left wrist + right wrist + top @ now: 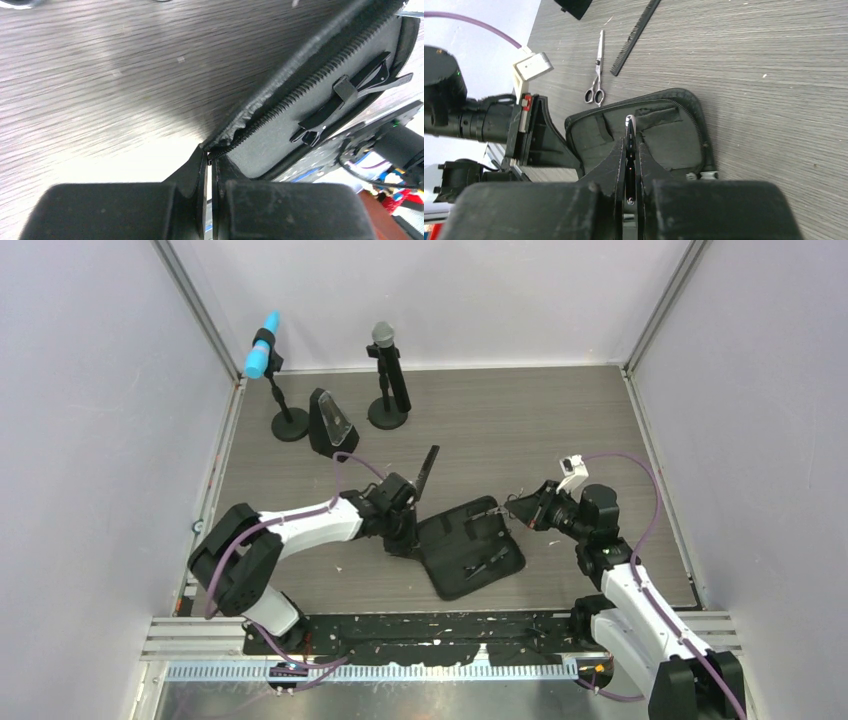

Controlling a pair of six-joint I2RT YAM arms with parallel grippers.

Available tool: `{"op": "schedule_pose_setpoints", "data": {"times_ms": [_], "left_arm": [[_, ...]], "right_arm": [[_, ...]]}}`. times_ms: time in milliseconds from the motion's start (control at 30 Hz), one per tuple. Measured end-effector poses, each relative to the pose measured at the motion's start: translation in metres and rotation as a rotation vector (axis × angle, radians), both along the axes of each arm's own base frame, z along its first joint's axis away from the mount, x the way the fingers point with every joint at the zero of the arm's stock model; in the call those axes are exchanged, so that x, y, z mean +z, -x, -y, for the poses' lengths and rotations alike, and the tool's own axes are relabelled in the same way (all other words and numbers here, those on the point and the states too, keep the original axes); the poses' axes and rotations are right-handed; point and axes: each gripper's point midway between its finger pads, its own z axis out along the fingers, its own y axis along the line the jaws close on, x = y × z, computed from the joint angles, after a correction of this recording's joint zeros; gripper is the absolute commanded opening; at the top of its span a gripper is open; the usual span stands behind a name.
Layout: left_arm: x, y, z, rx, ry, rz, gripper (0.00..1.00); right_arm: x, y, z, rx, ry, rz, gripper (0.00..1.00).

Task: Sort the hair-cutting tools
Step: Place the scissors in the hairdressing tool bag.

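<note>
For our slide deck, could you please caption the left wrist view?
Left pincer shut on the zippered edge of the open pouch, a black hair clip inside.

The left tool (409,543) and the right tool (509,508), both pinched closed, angle downward, facing each other.

You are operating in an enclosed lab test cell: plain white panel walls (90,440) on aluminium corner posts (193,300) box in the dark wood-grain tabletop (560,410), with two microphones on black stands beyond your left gripper (408,540).
</note>
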Motion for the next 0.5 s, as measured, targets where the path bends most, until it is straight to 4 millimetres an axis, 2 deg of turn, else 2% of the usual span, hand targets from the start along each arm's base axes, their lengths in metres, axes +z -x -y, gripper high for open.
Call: {"op": "schedule_pose_setpoints", "data": {"times_ms": [67,233,367,500], "left_arm": [[0.003,0.001,-0.017,-0.042,-0.024,-0.001,0.01],[-0.002,0.012,-0.056,-0.128,-0.101,-0.06,0.11],[-0.006,0.02,-0.069,-0.176,-0.126,-0.099,0.16],[-0.011,0.024,-0.074,-0.195,-0.139,-0.127,0.2]], "right_arm": [[0.002,0.003,-0.002,0.017,-0.005,0.005,0.05],[0.003,0.013,-0.011,0.083,-0.035,-0.012,0.05],[-0.002,0.019,-0.018,0.133,-0.063,-0.044,0.05],[-0.017,0.027,-0.024,0.171,-0.097,-0.102,0.05]]}}
